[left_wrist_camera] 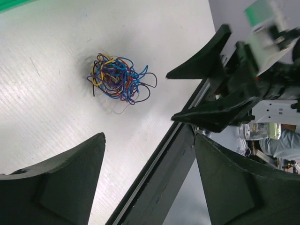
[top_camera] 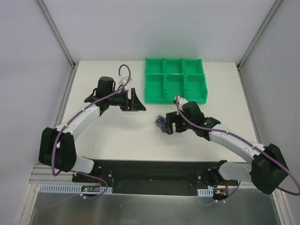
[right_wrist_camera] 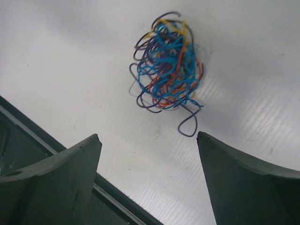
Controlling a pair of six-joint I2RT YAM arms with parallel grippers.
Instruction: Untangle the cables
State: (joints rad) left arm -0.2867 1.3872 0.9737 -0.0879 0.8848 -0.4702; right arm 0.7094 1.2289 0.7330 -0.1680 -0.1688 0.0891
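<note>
The cables (top_camera: 159, 122) are a small knot of thin blue, purple, orange and yellow wires lying on the white table (top_camera: 117, 136) near its middle. My right gripper (top_camera: 165, 127) is open just right of the knot. In the right wrist view the knot (right_wrist_camera: 166, 65) lies ahead of the open gripper (right_wrist_camera: 147, 137), and a purple loop comes close to the right finger. My left gripper (top_camera: 139, 101) is open and empty, up and left of the knot. In the left wrist view the knot (left_wrist_camera: 117, 77) lies well ahead of the open gripper (left_wrist_camera: 149, 139).
A green tray (top_camera: 176, 79) with six compartments stands at the back of the table, behind the knot. The right arm's gripper (left_wrist_camera: 206, 91) shows in the left wrist view, beside the knot. A black rail (top_camera: 154, 166) runs along the table's near edge.
</note>
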